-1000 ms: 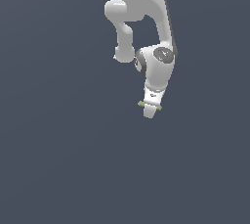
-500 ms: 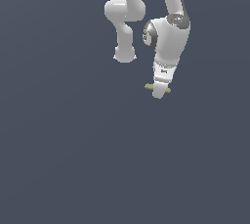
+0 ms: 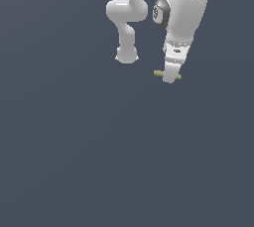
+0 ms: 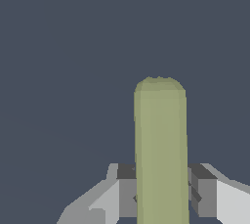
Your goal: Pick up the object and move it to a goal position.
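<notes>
The olive stick (image 3: 159,74) lies crosswise between the fingers of my white gripper (image 3: 169,78) in the exterior view, its two ends sticking out on either side. The gripper points down and is shut on the stick. In the wrist view the stick (image 4: 160,145) fills the gap between the two grey fingertips (image 4: 126,191), which press on it from both sides. The gripper hangs in mid-air in the upper right of the exterior view. No goal marker shows.
The white arm's links (image 3: 126,18) hang behind and to the exterior view's left of the gripper. A plain dark blue-grey background (image 3: 99,161) fills the rest of both views.
The gripper, still holding the stick, has risen and moved toward the exterior view's right. The wrist still points down.
</notes>
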`<state>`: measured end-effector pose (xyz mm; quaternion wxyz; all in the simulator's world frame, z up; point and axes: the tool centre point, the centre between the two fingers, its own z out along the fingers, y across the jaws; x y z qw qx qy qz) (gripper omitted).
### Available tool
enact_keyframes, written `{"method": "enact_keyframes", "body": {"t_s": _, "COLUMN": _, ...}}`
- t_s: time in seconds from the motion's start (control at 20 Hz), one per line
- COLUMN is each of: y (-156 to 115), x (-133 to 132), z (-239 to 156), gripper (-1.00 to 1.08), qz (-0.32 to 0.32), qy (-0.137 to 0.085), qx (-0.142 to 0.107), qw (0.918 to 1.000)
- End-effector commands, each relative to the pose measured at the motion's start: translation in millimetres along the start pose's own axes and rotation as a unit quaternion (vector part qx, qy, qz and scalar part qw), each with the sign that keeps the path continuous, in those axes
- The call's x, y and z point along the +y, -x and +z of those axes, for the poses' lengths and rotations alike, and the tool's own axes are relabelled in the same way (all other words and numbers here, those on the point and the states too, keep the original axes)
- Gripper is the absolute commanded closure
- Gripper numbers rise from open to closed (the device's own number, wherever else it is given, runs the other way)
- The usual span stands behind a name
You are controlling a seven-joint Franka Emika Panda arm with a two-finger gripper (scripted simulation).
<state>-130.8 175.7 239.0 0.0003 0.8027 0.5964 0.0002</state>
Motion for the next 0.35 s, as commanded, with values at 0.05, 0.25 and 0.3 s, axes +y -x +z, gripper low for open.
{"method": "enact_keyframes", "body": {"t_s": 0.05, "y": -2.5, "x": -6.2, "z": -13.0, "gripper": 1.08, "qz": 0.001, "qy": -0.001, "qx": 0.000, "qw": 1.0000}}
{"method": "enact_keyframes", "body": {"t_s": 0.25, "y": -3.9, "x": -8.7, "z": -19.5, "gripper": 1.08, "qz": 0.001, "qy": -0.001, "qx": 0.000, "qw": 1.0000}}
{"method": "enact_keyframes", "body": {"t_s": 0.3, "y": -4.0, "x": -8.8, "z": -19.8, "gripper": 1.08, "qz": 0.001, "qy": -0.001, "qx": 0.000, "qw": 1.0000}}
